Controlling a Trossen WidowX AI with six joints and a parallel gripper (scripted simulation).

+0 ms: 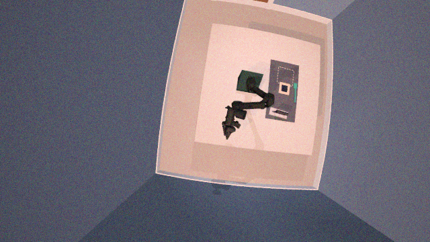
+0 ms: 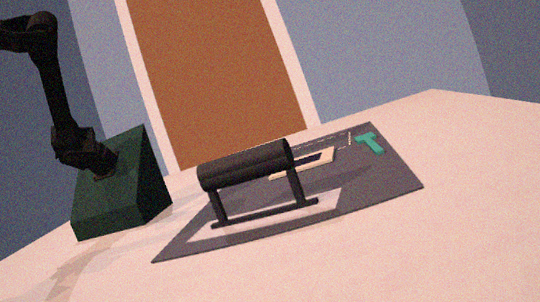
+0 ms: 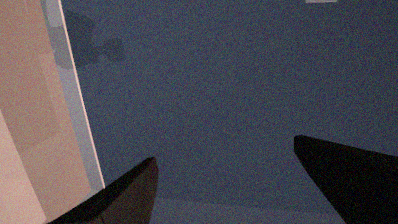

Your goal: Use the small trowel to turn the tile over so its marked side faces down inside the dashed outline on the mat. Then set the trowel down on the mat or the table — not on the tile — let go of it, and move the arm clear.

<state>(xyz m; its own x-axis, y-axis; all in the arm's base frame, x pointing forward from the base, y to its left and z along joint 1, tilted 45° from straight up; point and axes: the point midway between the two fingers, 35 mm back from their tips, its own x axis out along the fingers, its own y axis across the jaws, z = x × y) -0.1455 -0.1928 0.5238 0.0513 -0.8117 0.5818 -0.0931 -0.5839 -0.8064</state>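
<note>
The tile (image 1: 284, 88) (image 2: 329, 155), pale with a dark square on its upper face, lies flat on the dark mat (image 1: 283, 105) (image 2: 379, 180), beside the near end of the dashed outline (image 1: 286, 68) (image 2: 349, 139). The trowel (image 1: 280, 112) (image 2: 246, 165) has a thick black handle on two posts. It stands with its pale blade flat at the mat's near end. My gripper (image 3: 225, 153) (image 1: 225, 131) is open and empty, with its fingers wide apart. It is away from the mat, tile and trowel, on the arm's other side, and outside the exterior view.
A teal T-shaped piece (image 1: 295, 91) (image 2: 370, 143) lies on the mat beside the tile, along the mat's long edge. The arm stands on a dark green block (image 1: 244, 87) (image 2: 106, 220) beside the mat. The pale table (image 1: 235, 47) (image 2: 412, 257) carries everything.
</note>
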